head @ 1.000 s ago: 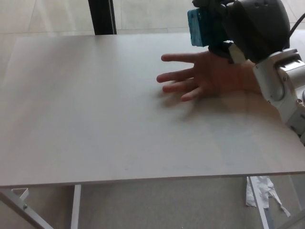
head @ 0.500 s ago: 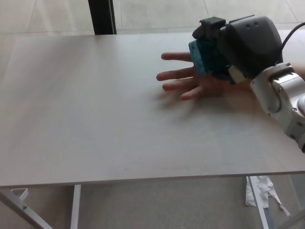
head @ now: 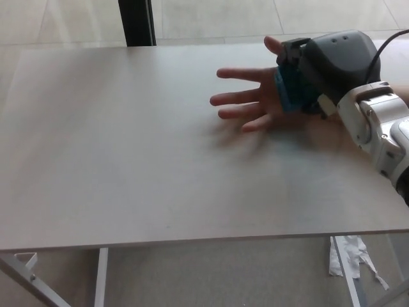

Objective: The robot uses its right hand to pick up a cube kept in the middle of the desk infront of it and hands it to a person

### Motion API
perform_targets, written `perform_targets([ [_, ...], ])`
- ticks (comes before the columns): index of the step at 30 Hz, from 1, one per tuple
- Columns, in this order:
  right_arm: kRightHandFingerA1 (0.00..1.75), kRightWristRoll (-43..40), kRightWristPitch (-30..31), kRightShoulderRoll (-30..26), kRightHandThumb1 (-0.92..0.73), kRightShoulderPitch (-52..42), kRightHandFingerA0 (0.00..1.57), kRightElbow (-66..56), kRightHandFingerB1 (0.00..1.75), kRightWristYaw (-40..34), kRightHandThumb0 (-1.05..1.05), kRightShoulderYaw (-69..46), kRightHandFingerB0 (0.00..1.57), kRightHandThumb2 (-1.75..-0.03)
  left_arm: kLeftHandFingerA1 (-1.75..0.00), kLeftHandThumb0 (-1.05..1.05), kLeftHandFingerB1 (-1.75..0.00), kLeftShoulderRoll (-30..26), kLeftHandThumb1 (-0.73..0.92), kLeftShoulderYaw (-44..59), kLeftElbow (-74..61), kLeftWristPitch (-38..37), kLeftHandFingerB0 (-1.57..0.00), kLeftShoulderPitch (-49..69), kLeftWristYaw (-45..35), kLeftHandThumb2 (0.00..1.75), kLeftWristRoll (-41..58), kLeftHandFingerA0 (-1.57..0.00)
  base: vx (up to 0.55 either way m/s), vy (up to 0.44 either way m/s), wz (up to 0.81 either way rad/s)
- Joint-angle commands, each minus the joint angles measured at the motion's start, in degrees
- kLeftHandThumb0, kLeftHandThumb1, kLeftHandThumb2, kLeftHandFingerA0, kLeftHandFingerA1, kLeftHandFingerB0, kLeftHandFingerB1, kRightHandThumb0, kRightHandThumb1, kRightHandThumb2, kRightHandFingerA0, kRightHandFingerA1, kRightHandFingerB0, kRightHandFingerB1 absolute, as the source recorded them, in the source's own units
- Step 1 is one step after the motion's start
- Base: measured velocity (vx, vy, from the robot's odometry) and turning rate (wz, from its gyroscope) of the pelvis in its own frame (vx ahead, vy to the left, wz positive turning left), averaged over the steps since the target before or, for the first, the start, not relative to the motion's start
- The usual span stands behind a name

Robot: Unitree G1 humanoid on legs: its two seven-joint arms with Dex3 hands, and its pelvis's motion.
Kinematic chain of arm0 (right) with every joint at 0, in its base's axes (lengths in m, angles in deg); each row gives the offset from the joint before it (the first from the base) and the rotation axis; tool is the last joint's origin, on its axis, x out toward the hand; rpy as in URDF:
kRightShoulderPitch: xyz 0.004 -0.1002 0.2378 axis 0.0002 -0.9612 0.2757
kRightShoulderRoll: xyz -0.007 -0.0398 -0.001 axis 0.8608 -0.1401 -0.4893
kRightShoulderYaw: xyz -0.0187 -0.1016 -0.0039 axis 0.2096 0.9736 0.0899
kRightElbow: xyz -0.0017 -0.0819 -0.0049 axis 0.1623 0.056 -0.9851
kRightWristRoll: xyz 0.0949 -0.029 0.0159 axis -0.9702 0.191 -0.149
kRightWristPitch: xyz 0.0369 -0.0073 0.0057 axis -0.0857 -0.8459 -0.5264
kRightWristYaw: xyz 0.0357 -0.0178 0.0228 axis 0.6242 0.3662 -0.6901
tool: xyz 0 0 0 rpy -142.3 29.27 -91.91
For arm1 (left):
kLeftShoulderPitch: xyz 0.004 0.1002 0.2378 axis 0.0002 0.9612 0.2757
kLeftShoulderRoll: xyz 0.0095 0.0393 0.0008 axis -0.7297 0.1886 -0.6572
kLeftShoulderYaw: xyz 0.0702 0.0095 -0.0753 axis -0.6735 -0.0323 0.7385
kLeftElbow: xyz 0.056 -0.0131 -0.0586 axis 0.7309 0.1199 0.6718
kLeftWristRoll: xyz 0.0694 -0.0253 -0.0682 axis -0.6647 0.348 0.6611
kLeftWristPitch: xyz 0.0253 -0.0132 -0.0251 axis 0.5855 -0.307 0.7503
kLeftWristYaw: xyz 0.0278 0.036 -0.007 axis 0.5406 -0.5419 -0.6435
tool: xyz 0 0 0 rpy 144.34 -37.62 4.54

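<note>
My right hand [head: 326, 67] comes in from the right, shut on a teal cube [head: 287, 89]. The cube rests against the palm of a person's hand [head: 246, 96], which lies open and palm up just above the desk [head: 128, 160], fingers pointing left. The person's thumb shows above my hand. The cube's left face and the darker face between my black fingers [head: 295, 51] are visible. My left hand does not show.
The pale desk fills most of the view, its front edge near the bottom. A dark post [head: 136, 22] stands behind the far edge. White desk legs [head: 101, 278] and a crumpled white scrap [head: 348, 256] show on the floor below.
My right hand has come down and slightly right with the cube, from above onto the person's open palm. The person's hand has stayed in place.
</note>
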Motion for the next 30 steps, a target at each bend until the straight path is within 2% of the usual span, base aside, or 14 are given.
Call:
perform_targets([
  [1, 1.65, 1.32, 3.64, 1.32, -0.57, 3.07, 0.93, 1.18, 0.58, -2.42, -0.35, 0.26, 0.89, -0.57, -0.57, -0.64, -0.4, -0.34, 0.58, -0.18, -0.2, -0.57, -0.59, -0.01, 0.67, 0.58, -0.42, -0.83, 0.0, 0.0, 0.0],
  [4, 1.69, 0.97, 2.47, 1.86, -0.54, 3.45, 0.93, 1.92, 0.64, -4.86, -0.34, -0.04, 0.89, -0.6, -0.59, -0.66, -0.4, -0.28, 0.57, -0.21, -0.13, -1.1, -0.57, 0.08, 0.58, 0.58, -0.44, -0.81, 0.0, 0.0, 0.0],
  [5, 1.69, 1.25, 2.89, 2.28, -0.58, 3.76, 0.94, 2.34, 0.65, -5.11, -0.37, 0.19, 0.89, -0.57, -0.68, -0.69, -0.56, -0.29, 0.45, -0.19, -0.21, -1.29, -0.54, 0.17, 0.47, 0.87, -0.4, -0.75, 0.0, 0.0, 0.0],
  [7, 1.69, 1.71, 3.22, 2.31, -0.58, 3.81, 0.94, 2.47, 0.65, -5.66, -0.37, 0.44, 0.89, -0.57, -0.68, -0.69, -0.56, -0.1, 0.45, -0.34, -0.34, -1.7, -0.54, 0.2, 0.38, 0.87, -0.5, -0.75, 0.0, 0.0, 0.0],
  [8, 1.68, 1.95, 3.75, 2.54, -0.6, 3.91, 0.92, 2.54, 0.64, -5.11, -0.38, 0.68, 0.88, -0.58, -0.59, -0.68, -0.41, -0.07, 0.57, -0.31, -0.29, -1.77, -0.6, 0.24, 0.35, 0.58, -0.46, -0.8, 0.0, 0.0, 0.0],
  [16, 1.53, 1.63, 8.38, 4.39, -0.56, 1.75, 0.92, 1.73, 0.52, 1.96, -0.37, 1.32, 0.87, -0.57, -0.57, -0.65, -0.41, 0.14, 0.57, -0.05, -0.47, -1.13, -0.61, -0.15, -0.05, 0.58, 0.06, -0.79, 0.0, 0.0, 0.0],
  [17, 1.54, 2.02, 8.9, 4.54, -0.57, 1.29, 0.92, 1.9, 0.52, 1.85, -0.37, 1.75, 0.87, -0.57, -0.69, -0.68, -0.56, 0.24, 0.44, 0.01, -0.63, -1.14, -0.54, -0.16, -0.15, 0.87, 0.15, -0.74, 0.0, 0.0, 0.0],
  [19, 1.54, 1.88, 9.17, 4.82, -0.57, 0.98, 0.92, 2.14, 0.52, 1.82, -0.37, 2.06, 0.87, -0.57, -0.69, -0.68, -0.56, 0.25, 0.44, 0.02, -0.66, -1.12, -0.54, -0.17, -0.15, 0.87, 0.09, -0.74, 0.0, 0.0, 0.0],
  [20, 1.51, 1.68, 8.67, 4.62, -0.55, 0.05, 0.91, 1.6, 0.55, 1.52, -0.36, 2.14, 0.88, -0.57, -0.57, -0.67, -0.41, 0.47, 0.57, -0.14, -0.55, -1.46, -0.57, -0.01, -0.04, 0.57, -0.11, -0.78, 0.0, 0.0, 0.0],
  [24, 1.49, 2.06, 8.67, 4.69, -0.56, -0.3, 0.91, 2.17, 0.61, 0.82, -0.36, 3.05, 0.88, -0.57, -0.55, -0.68, -0.41, 0.57, 0.57, 0.07, -0.2, -2.23, -0.56, 0.43, -0.25, 0.57, -0.07, -0.77, 0.0, 0.0, 0.0],
  [25, 1.52, 2.16, 9.08, 4.64, -0.56, -0.56, 0.89, 2.29, 0.6, 0.28, -0.37, 3.1, 0.88, -0.57, -0.68, -0.68, -0.56, 0.77, 0.44, -0.04, -0.27, -2.26, -0.53, 0.43, 0.0, 0.87, -0.16, -0.74, 0.0, 0.0, 0.0],
  [26, 1.53, 1.69, 9.8, 4.83, -0.56, -0.62, 0.87, 2.28, 0.57, 0.8, -0.36, 2.69, 0.86, -0.57, -0.67, -0.69, -0.56, 0.87, 0.44, -0.29, -0.2, -2.09, -0.54, 0.35, 0.36, 0.87, -0.43, -0.76, 0.0, 0.0, 0.0],
  [27, 1.54, 1.53, 9.76, 4.96, -0.55, -0.38, 0.85, 2.63, 0.59, 0.81, -0.35, 2.61, 0.83, -0.6, -0.58, -0.65, -0.43, 0.84, 0.58, -0.35, -0.18, -2.13, -0.63, 0.37, 0.35, 0.58, -0.49, -0.8, 0.0, 0.0, 0.0],
  [30, 1.39, 2.18, 11.14, 5.24, -0.65, 0.54, 0.74, 3.34, 0.43, 1.65, -0.35, 3.17, 0.65, -0.62, -0.57, -0.66, -0.42, 0.8, 0.57, -0.03, -0.01, -0.73, -0.59, 0.0, 0.69, 0.58, -0.1, -0.78, 0.0, 0.0, 0.0],
])
